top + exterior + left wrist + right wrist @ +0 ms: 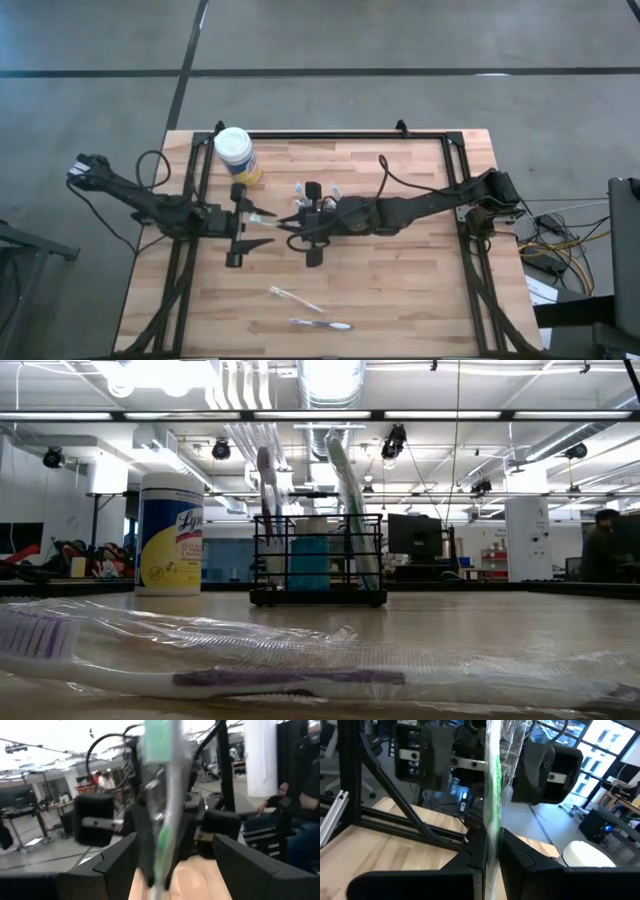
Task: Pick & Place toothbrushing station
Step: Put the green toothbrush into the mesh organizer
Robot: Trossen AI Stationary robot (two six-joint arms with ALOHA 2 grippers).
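The toothbrushing station, a black openwork caddy, stands on the table with two toothbrushes upright in it. In the high view it is mostly hidden under my right gripper. My right gripper is shut on a plastic-wrapped green toothbrush, held slanting toward my left gripper. My left gripper faces it from the left with its fingers part open. The wrapped toothbrush reaches in between the left fingers, and they do not touch it. Neither gripper shows in the low view. My right gripper pinches the wrapped toothbrush's green handle between its two fingers. The fingers lie level, coming from the table's right side, across the brush. The brush slants toward my left gripper in the hold. Both its ends run out of the right wrist view.
A white-capped, yellow-labelled round jar stands at the far left of the table. Two loose toothbrushes lie near the front edge, and one of them fills the low view's foreground. A black frame rims the table. A person sits beyond it.
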